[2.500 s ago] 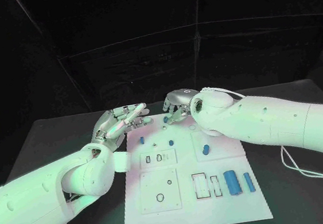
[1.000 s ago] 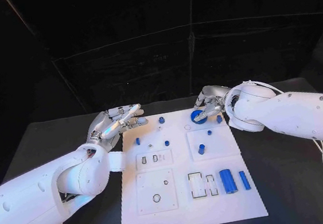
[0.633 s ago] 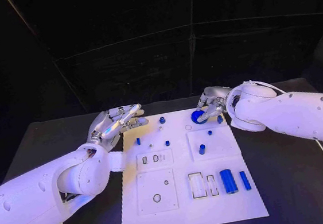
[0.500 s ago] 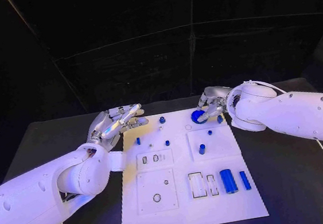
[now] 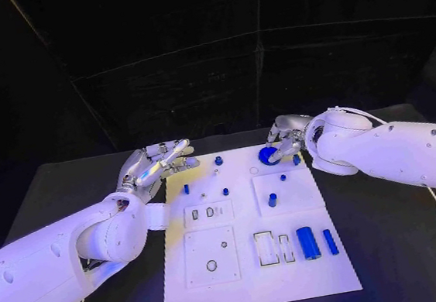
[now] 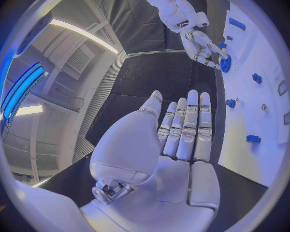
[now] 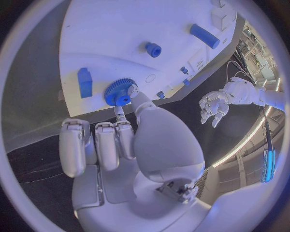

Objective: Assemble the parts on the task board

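The blue gear [image 5: 269,156] sits in the upper right of the head view, at the far right corner of the task board [image 5: 256,278], pinched at its hub between the thumb and a finger of the right hand [image 5: 287,136]. In the right wrist view the gear [image 7: 120,92] shows its toothed face just past those fingertips [image 7: 131,91], with the other fingers curled beneath and clear of it. So the right hand is grasping the gear; whether the gear rests on the board or hangs just above it I cannot tell.

The relation that matters: the gear lies directly ahead of the right hand, toward the picture's left, with its flat face turned roughly along the board's surface. The small blue parts and the pale seats of the board spread leftward and toward the lower frame from there. Any seating move, as I judge it, runs inward over the board from that corner.

The left hand [image 5: 156,166] hovers at the board's upper left edge, released, fingers straight and together, holding nothing [image 6: 181,145]. It is well apart from the gear, so the right hand is by far the nearer.
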You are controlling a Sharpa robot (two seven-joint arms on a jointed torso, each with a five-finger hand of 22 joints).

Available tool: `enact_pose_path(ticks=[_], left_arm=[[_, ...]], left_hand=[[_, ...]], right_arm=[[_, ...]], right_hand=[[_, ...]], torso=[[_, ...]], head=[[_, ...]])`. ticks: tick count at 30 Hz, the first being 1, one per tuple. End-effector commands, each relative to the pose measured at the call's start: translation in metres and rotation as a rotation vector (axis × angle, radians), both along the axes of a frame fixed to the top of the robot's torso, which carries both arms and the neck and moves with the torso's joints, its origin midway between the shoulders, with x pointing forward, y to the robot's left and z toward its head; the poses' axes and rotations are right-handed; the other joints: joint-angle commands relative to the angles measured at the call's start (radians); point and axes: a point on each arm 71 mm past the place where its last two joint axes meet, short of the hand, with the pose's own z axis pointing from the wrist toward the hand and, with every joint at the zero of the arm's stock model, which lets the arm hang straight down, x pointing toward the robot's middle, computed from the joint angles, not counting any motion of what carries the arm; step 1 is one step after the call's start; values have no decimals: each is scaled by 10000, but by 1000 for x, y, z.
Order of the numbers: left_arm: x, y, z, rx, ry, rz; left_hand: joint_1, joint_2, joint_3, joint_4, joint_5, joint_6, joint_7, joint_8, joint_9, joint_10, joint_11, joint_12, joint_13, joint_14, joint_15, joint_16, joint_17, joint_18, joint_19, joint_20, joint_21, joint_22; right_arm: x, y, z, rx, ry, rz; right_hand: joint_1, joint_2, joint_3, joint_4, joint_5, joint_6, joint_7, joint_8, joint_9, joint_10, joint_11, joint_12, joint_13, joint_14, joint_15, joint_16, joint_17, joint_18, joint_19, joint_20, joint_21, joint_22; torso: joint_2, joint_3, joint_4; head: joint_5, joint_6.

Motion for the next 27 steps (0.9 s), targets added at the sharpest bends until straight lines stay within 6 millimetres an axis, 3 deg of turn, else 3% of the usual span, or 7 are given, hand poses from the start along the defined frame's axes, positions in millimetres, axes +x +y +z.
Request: enact_pose_path(ticks=[1, 4, 12, 17, 22, 27], left_arm=[[0, -1, 2, -46, -99, -141], [0, -2, 2, -47, -96, -147], [0, -1, 2, -38, -95, -128], [0, -1, 2, -47, -101, -140], [-1, 0, 2, -35, -104, -112], [-1, 1, 2, -31, -107, -98]], left_hand=[[103, -9, 2, -35, 10, 42, -4, -36, -6, 58, -6, -63, -13, 86, 4, -36, 15, 150, 60, -9, -24, -16], [105, -8, 3, -37, 10, 42, -4, -37, -6, 59, -6, -64, -13, 86, 4, -37, 16, 150, 60, -10, -24, -16], [122, -5, 10, -53, 10, 43, -3, -41, -6, 62, -6, -71, -15, 86, 2, -39, 21, 149, 63, -12, -25, -18], [138, 4, 20, -66, 11, 46, -4, -45, -6, 67, -7, -76, -16, 88, 1, -42, 25, 149, 66, -14, -26, -20], [169, 16, 38, -94, 13, 53, -6, -51, -7, 77, -10, -85, -18, 89, -1, -47, 34, 148, 72, -17, -28, -24], [169, 16, 38, -94, 13, 53, -6, -51, -7, 77, -10, -85, -18, 89, -1, -47, 34, 148, 72, -17, -28, -24]], right_arm=[[0, 2, 1, -241, -135, 137], [0, 4, 2, -275, -305, 234], [-2, 12, 6, -292, -935, 580], [-7, 20, 12, 175, -1443, 724], [-17, 30, 18, 527, -1920, 1008], [-27, 46, 23, 665, -2272, 1442]], right_hand=[[126, 88, 118, -75, -98, 174, 1, 118, 33, 273, 27, 73, 1565, 758, 47, 47, 1183, -112, 186, 37, 39, 942], [239, 217, 323, -179, -337, 473, -47, 286, 70, 308, -12, 110, 1617, 758, 14, 51, 1193, -117, 203, 19, 48, 973], [209, 306, 652, -292, -312, 998, -196, 523, 99, 347, -139, 145, 1675, 758, -85, 51, 1199, -126, 227, -63, 60, 1018], [26, 403, 793, -211, -356, 1180, -275, 545, 80, 429, -210, 234, 1784, 761, -142, 52, 1207, -135, 251, -124, 73, 1063], [-124, 389, 842, -149, -334, 1257, -314, 521, 59, 450, -245, 251, 1807, 762, -177, 52, 1211, -147, 282, -160, 91, 1118], [-198, 362, 879, -124, -252, 1268, -324, 481, 37, 457, -258, 252, 1813, 763, -193, 51, 1213, -151, 293, -179, 96, 1137]], torso=[[7, -2, -11], [5, -3, -5], [3, -9, 3], [6, -4, 13], [-9, -30, 28], [0, -30, 22]], head=[[2, -3], [-9, -25], [-12, -30], [20, -10], [44, 3], [83, 15]])
